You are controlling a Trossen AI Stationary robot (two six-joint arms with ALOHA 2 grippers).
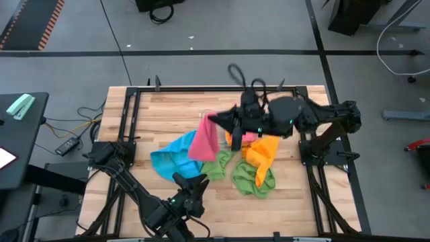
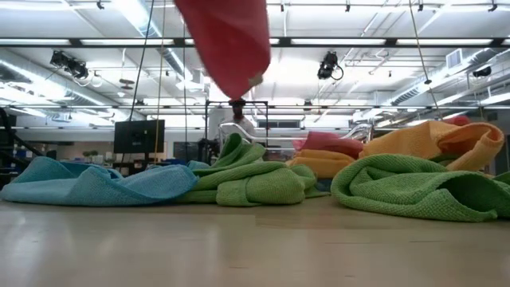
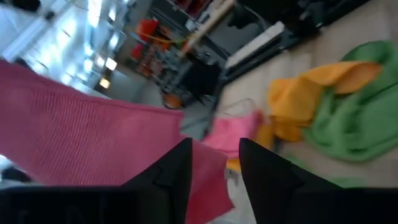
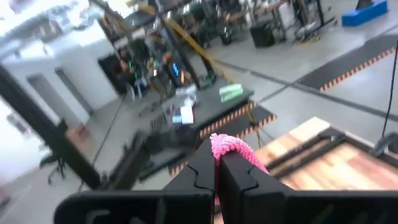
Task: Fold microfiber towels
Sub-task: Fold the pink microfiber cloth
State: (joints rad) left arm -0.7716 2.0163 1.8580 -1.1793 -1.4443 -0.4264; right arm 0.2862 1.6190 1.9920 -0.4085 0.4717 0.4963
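pink towel (image 1: 205,140) hangs pinched in right jaws; left jaws spread

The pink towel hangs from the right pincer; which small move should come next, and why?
Probably the left pincer should move up to the pink towel's free lower edge and close on it. The right pincer is shut on one corner, so the cloth hangs in a bunch above the table. The left fingers stand apart near the cloth, gripping nothing. A second grip would spread it for folding.
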